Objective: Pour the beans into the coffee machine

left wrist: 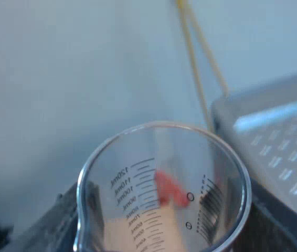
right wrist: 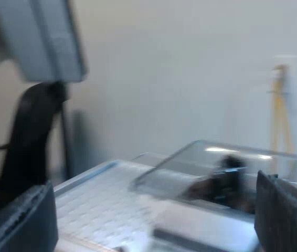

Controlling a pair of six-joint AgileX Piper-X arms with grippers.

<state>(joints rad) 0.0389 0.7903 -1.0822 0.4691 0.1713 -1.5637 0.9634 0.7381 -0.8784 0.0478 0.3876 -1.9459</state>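
Note:
A clear measuring glass (left wrist: 161, 199) with printed millilitre marks stands upright between the dark fingers (left wrist: 46, 228) of my left gripper (left wrist: 159, 233), which is shut on it. A red blur shows through the glass wall; I cannot tell what is in the glass. It is held close beside the espresso machine's grey slotted top (left wrist: 279, 142). My right gripper (right wrist: 154, 220) is open, its fingers (right wrist: 22, 220) wide apart, above the machine's pale top (right wrist: 101, 199). Just beyond them is the clear bean hopper (right wrist: 216, 163), with a dark shape behind its wall.
A yellow cord hangs against the pale wall (left wrist: 59, 79) behind the machine; the same yellow cord (right wrist: 280, 115) is beyond the hopper. A black arm-like shape (right wrist: 30, 131) under a grey box (right wrist: 38, 37) hangs near the machine's edge.

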